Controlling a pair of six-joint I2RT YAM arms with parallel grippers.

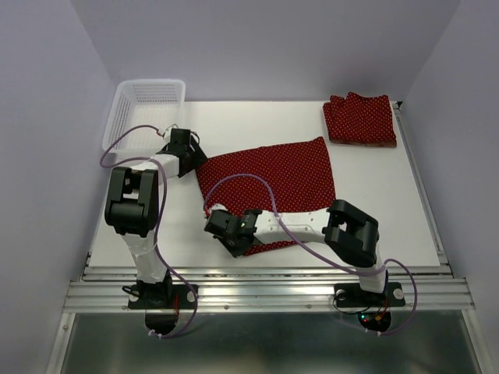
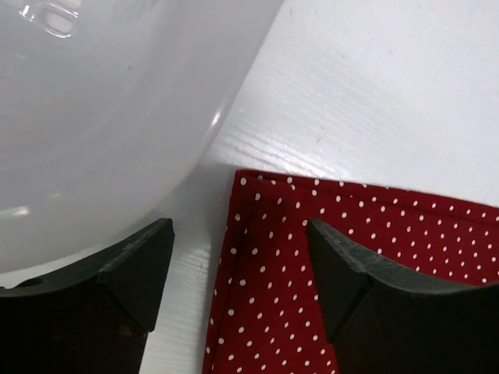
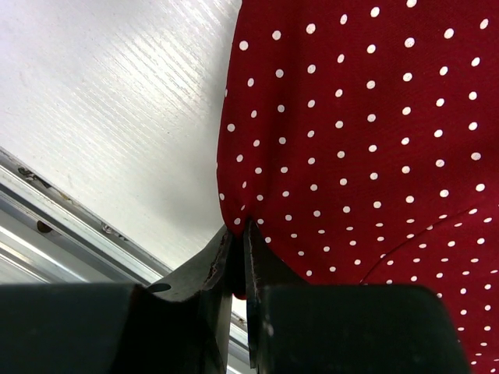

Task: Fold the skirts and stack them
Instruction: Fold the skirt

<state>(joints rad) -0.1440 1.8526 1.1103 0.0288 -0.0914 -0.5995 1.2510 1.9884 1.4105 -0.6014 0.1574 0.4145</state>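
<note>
Dotted skirt (image 1: pixel 296 167) laid out flat across the middle of the tabletop (image 1: pixel 390 179), dark red with tiny white spots, and both arms are working its left side.

Left arm (image 1: pixel 136 199) is out at the far left corner, right beside the white basket (image 1: pixel 117 117). From the left wrist camera, the left jaws stand apart, released, straddling that corner of the skirt (image 2: pixel 265 296). One finger (image 2: pixel 132 265) sits over bare tabletop just off the cloth's edge and the other (image 2: pixel 343 273) over the dotted fabric. The hemmed corner lies in the gap between them, and nothing is pinched there. The basket (image 2: pixel 101 117) is a pale blur up and to the left of the corner. It's close, but it doesn't touch the cloth.

Right arm (image 1: pixel 351 230) stretches along the near edge to the near left corner. On the right wrist view the right jaws are clenched, fingers (image 3: pixel 210 265) pressed together with the skirt's (image 3: pixel 359 140) edge caught between the tips. The cloth runs up and away from the pinch. Bare tabletop (image 3: pixel 117 101) shows on the left, and a metal rail (image 3: pixel 54 226) lies below it.

Over in the far right corner, a folded pile of dotted skirts (image 1: pixel 360 119) sits well apart from the spread one.
</note>
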